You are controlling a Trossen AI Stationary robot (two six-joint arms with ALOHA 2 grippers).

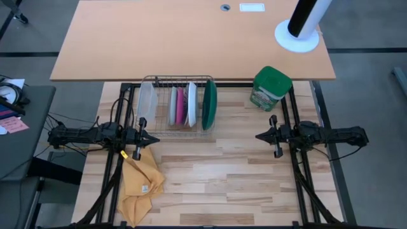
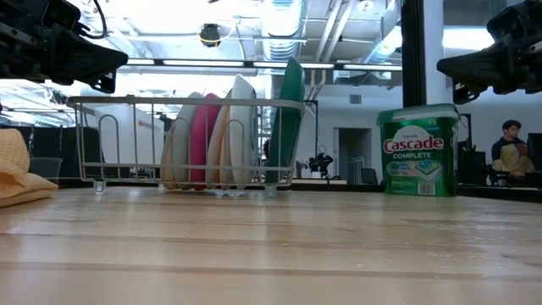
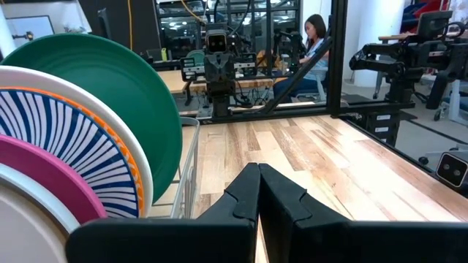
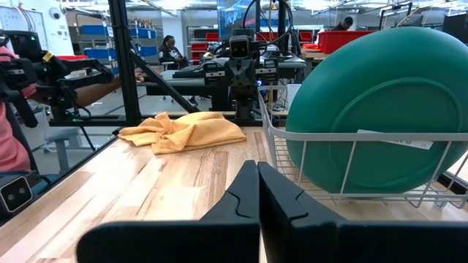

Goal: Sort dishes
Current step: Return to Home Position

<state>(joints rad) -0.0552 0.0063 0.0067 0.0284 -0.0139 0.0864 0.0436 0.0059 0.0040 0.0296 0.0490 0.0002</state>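
from above, we see the dishes [image 1: 192, 104] all standing on edge in the dish rack [image 1: 164, 77]; none lies on the desk [image 1: 222, 172]. the left end effector [image 1: 154, 138] and the right end effector [image 1: 259, 135] hang at the sides, apart from the rack. the low view shows the same row of plates. in the wrist views each end effector is closed and holds nothing. we judge the sorting finished; nothing is left.

Plates [image 1: 191, 105] upright in rack [image 1: 181, 77], canister [image 1: 271, 88] right, cloth [image 1: 143, 181] front-left
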